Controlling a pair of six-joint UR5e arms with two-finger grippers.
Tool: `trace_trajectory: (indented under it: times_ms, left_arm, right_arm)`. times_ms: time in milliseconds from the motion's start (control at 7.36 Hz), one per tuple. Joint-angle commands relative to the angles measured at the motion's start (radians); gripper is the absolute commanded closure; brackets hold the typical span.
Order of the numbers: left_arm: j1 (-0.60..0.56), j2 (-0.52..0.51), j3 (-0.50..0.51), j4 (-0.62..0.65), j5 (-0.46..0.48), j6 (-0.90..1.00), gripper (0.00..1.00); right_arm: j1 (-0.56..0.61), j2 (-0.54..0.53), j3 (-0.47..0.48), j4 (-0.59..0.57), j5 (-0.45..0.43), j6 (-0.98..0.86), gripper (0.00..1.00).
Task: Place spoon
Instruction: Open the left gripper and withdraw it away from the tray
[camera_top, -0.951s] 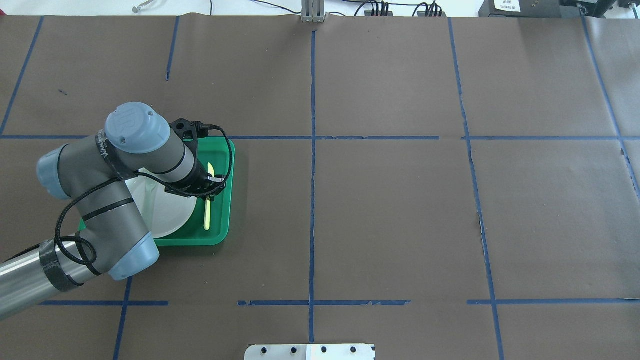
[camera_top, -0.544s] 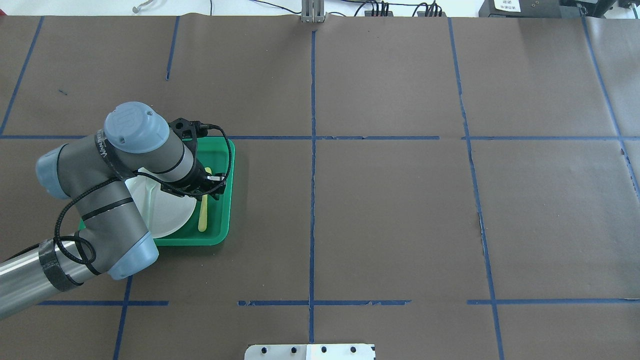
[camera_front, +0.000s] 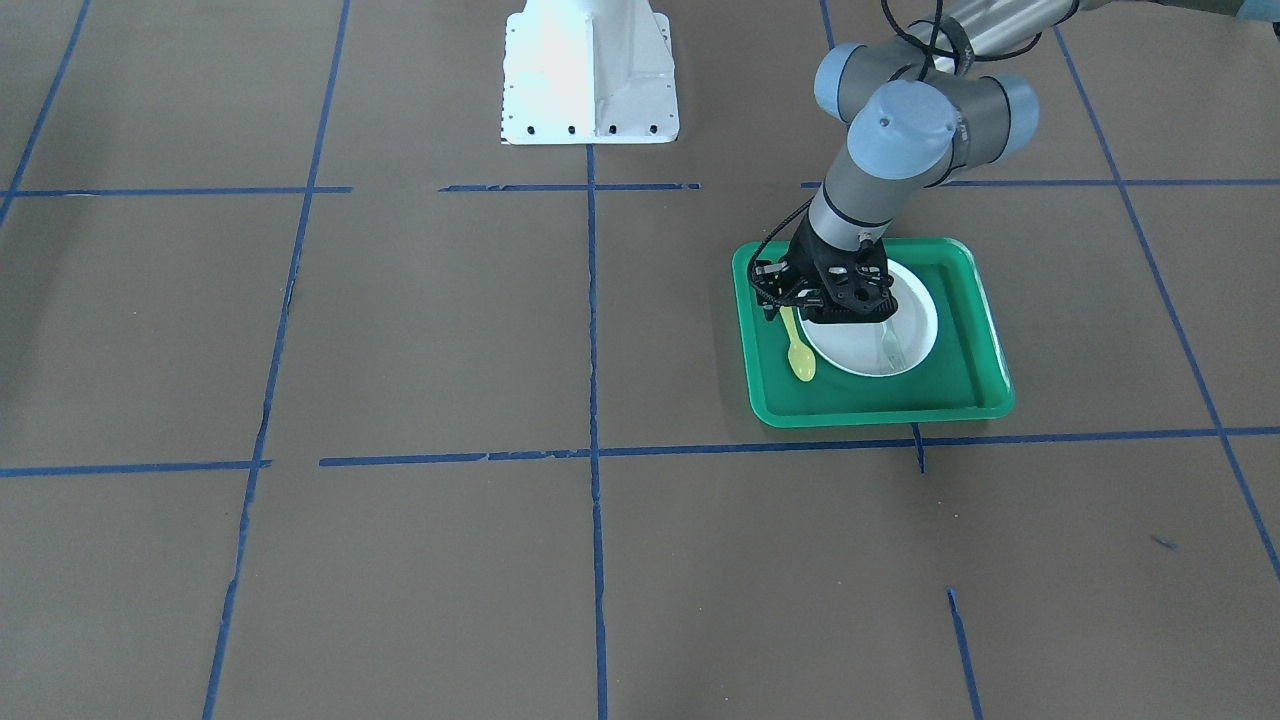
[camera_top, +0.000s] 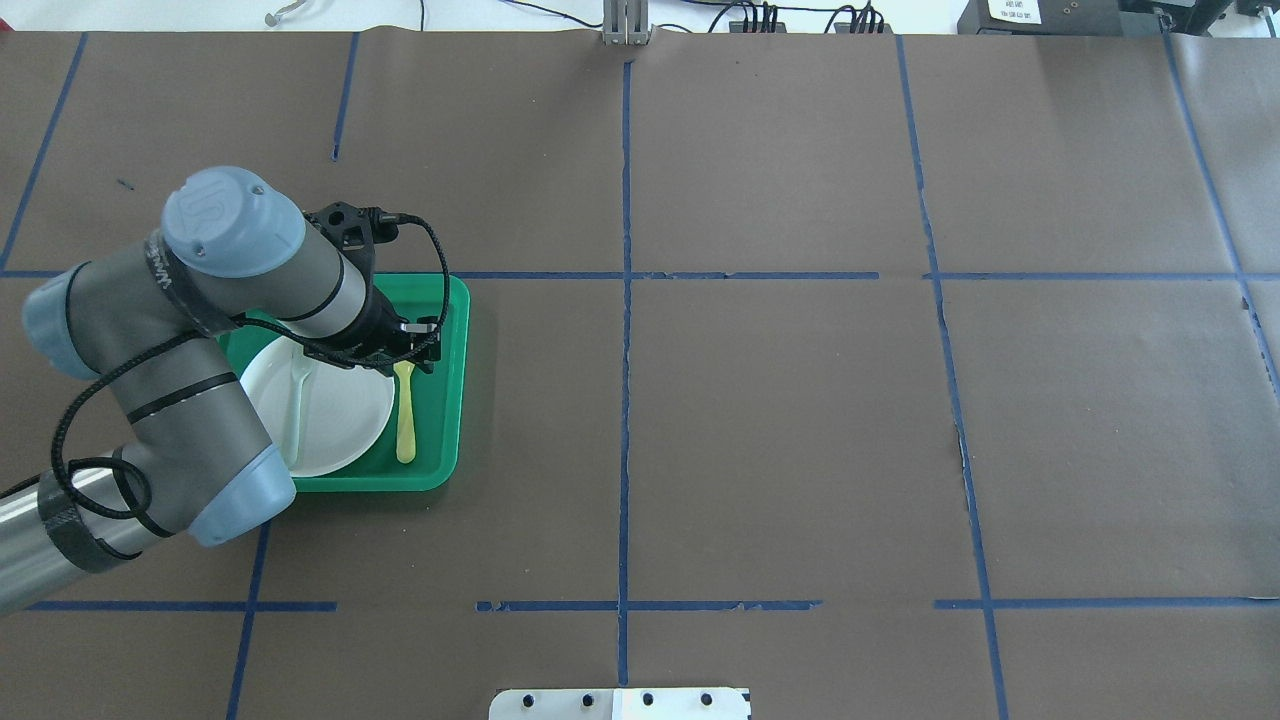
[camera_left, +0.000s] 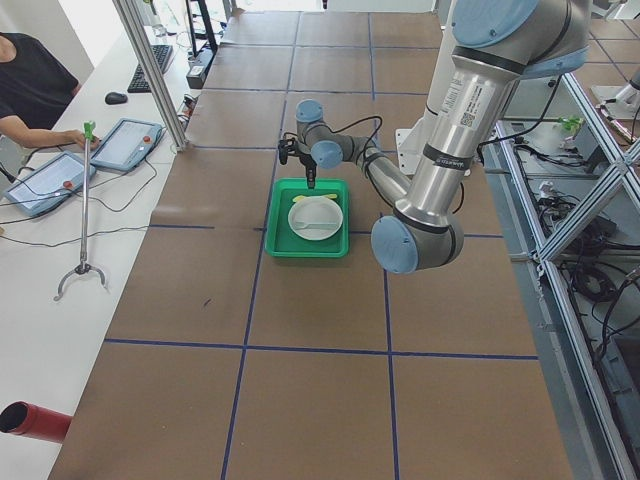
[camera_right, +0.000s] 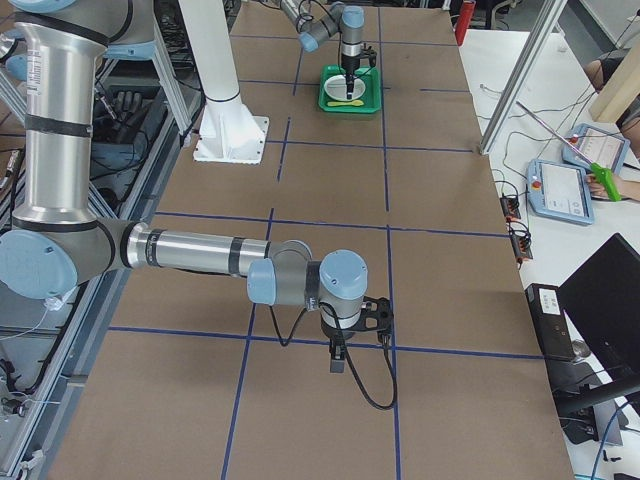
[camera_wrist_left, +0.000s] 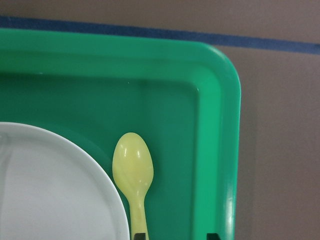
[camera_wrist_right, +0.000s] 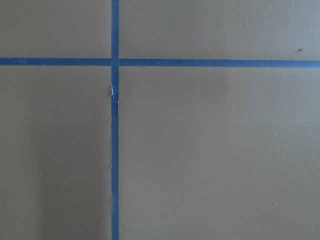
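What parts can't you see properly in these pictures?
Spoon: its handle end is cut off by the left wrist view's bottom edge.
Spoon's bowl: hidden under the left hand in the overhead view.
Right hand: out of frame in the overhead view.

You saw a spoon (camera_wrist_left: 133, 167) of smooth yellow plastic with a soft sheen. The green tray (camera_wrist_left: 230, 150) was glossy moulded plastic, showing bright reflections along its rim. The white plate (camera_wrist_left: 50, 190) looked smooth and semi-matt. The table covering (camera_top: 800, 400) was matt brown paper, marked with blue tape (camera_wrist_right: 115, 150).
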Motion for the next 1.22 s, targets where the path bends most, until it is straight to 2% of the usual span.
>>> trace_trajectory:
  times_ms: [0,136,408,544,680,951,1087]
  left_arm:
    - [-0.058,0.002,-0.115,0.107,-0.002,0.001,0.0]
    - [-0.139,0.002,-0.14,0.129,-0.002,0.03,0.0]
    - [-0.274,-0.007,-0.207,0.278,-0.005,0.285,0.0]
    - [-0.335,0.001,-0.237,0.319,-0.007,0.373,0.0]
    - [-0.412,0.043,-0.242,0.333,-0.01,0.539,0.0]
    - [-0.583,0.173,-0.193,0.324,-0.104,0.917,0.0]
    - [-0.685,0.215,-0.076,0.315,-0.16,1.111,0.0]
  right_arm:
    - [0.0,0.0,0.0,-0.001,0.0,0.0,0.0]
    - [0.0,0.0,0.0,-0.001,0.0,0.0,0.0]
    - [0.0,0.0,0.0,-0.001,0.0,0.0,0.0]
    - [0.0,0.0,0.0,-0.001,0.0,0.0,0.0]
    - [0.0,0.0,0.0,-0.001,0.0,0.0,0.0]
    - [0.0,0.0,0.0,-0.001,0.0,0.0,0.0]
    - [0.0,0.0,0.0,-0.001,0.0,0.0,0.0]
